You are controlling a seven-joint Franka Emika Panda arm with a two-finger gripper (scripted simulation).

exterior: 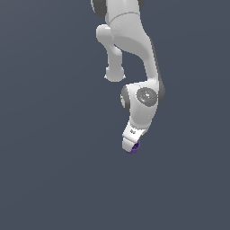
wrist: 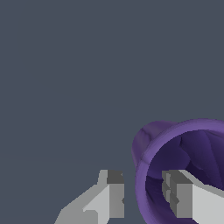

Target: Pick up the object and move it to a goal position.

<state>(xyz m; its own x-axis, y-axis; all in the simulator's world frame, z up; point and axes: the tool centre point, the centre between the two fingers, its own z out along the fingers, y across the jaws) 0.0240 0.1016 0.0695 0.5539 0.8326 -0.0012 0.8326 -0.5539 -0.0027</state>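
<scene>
The object is a small dark purple cup point(wrist: 192, 144) with a hollow top, seen from above in the wrist view. My gripper point(wrist: 143, 192) straddles its rim. One finger point(wrist: 111, 192) is outside the wall and the other finger point(wrist: 179, 197) is inside the hollow. A small gap shows on each side of the wall, so the jaws stand open. In the exterior view the cup point(exterior: 134, 148) peeks out from under the white hand, and the gripper point(exterior: 130, 146) fingertips are mostly hidden by the hand.
The white arm point(exterior: 134, 49) reaches down from the top of the exterior view over a plain dark grey floor point(exterior: 54, 157). No other objects or markers show.
</scene>
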